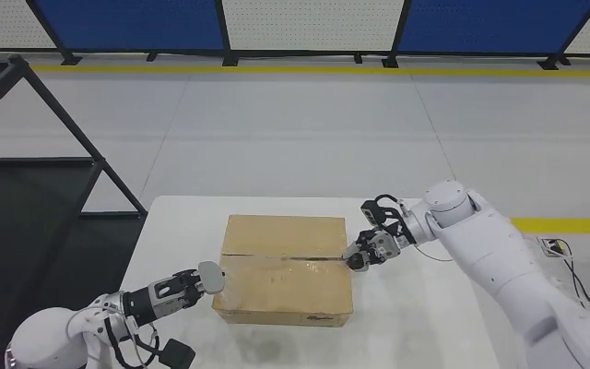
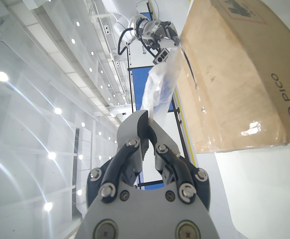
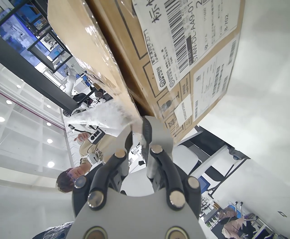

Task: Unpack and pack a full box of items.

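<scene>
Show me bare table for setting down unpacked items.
Free: the table left of the box, beyond the left hand; a narrow strip along the box's far side; a wide patch right of the box, nearer than the right hand. Crowded: over the box top, where both hands hold the clear plastic wrap.

- The end face of the brown cardboard box (image 3: 117, 52) carries a large white shipping label (image 3: 188, 34) with barcodes, digits and printed characters.
- Next to it are a smaller white form label (image 3: 210, 83), its print too fine to read, and a small white sticker (image 3: 183, 110) with faint print.
- Black handling symbols (image 3: 168, 113) are printed near that corner.
- The long side has black capital letters (image 2: 279, 88), a red-outlined diamond mark (image 2: 242, 10) and a faint handwritten scrawl (image 2: 210, 75).
</scene>
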You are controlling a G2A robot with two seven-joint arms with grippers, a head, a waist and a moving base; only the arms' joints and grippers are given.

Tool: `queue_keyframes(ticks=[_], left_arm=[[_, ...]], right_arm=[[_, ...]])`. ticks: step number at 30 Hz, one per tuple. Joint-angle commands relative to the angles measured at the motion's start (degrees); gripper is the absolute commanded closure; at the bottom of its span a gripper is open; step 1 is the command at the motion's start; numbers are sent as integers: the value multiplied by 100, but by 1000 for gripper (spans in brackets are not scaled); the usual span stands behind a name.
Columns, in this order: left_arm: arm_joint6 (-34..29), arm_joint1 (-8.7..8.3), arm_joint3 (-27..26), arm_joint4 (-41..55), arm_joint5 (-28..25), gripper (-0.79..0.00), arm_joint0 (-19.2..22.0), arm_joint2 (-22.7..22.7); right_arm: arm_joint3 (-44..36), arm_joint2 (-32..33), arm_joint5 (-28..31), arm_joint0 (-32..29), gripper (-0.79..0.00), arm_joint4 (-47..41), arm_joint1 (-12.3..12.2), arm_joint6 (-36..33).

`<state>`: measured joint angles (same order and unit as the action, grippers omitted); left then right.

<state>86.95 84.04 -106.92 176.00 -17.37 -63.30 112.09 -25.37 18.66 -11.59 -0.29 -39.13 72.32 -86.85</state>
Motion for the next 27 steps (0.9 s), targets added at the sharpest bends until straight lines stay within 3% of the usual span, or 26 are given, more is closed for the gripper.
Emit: queue_keyframes(ticks=[1,15,18,21,23,24,27], left_arm=[[0,0,0,0,0,0,0,0],[0,0,0,0,0,0,0,0],[0,0,0,0,0,0,0,0],[0,0,0,0,0,0,0,0],[0,0,0,0,0,0,0,0],[0,0,0,0,0,0,0,0],[0,0,0,0,0,0,0,0]], right_arm=[[39,45,87,-1,-366,6,13,36],[155,414,509,-33,-388,46,13,291],[171,492,517,-44,-459,76,-19,295],[228,595,544,-54,-690,68,-65,314],[246,659,577,-63,-730,74,-100,289],[252,686,571,-68,-785,85,-116,285],[231,774,584,-83,-785,109,-164,303]])
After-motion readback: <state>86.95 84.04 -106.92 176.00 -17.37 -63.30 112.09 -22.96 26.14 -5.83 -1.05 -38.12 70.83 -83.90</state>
